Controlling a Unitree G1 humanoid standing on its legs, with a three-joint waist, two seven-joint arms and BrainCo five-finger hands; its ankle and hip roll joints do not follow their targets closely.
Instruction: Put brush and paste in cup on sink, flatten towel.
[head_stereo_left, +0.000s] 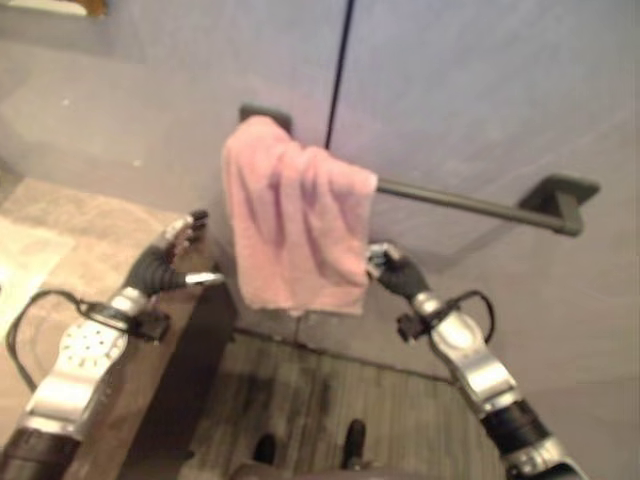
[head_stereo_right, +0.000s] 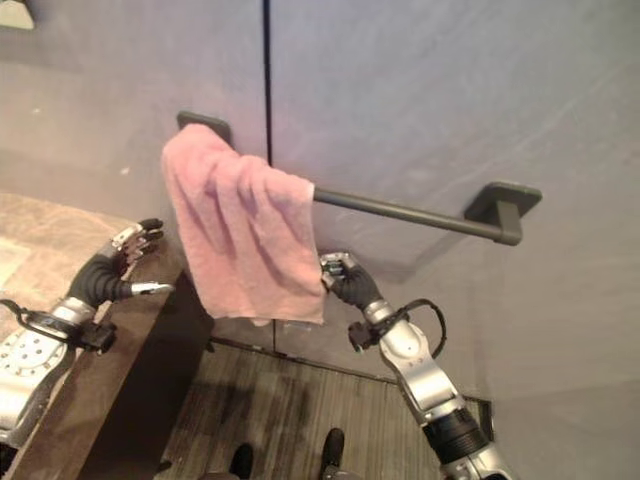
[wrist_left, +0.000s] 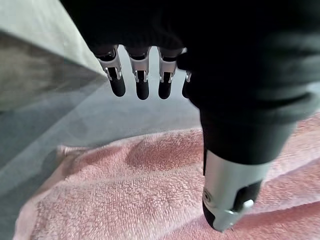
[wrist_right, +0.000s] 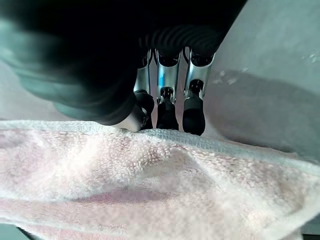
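Observation:
A pink towel (head_stereo_left: 295, 220) hangs bunched over the left end of a dark towel bar (head_stereo_left: 460, 203) on the grey wall. My left hand (head_stereo_left: 165, 262) is just left of the towel's lower edge, open, with straight fingers (wrist_left: 142, 75) and the thumb out, the towel (wrist_left: 125, 200) lying past them. My right hand (head_stereo_left: 398, 272) is at the towel's lower right edge. In the right wrist view its fingers (wrist_right: 192, 110) and thumb close on the hem of the towel (wrist_right: 150, 170).
A stone counter top (head_stereo_left: 60, 230) lies at the left, with a dark cabinet side (head_stereo_left: 190, 360) below it. Wood-look floor (head_stereo_left: 330, 400) runs under the towel. The bar's right bracket (head_stereo_left: 565, 195) stands off the wall.

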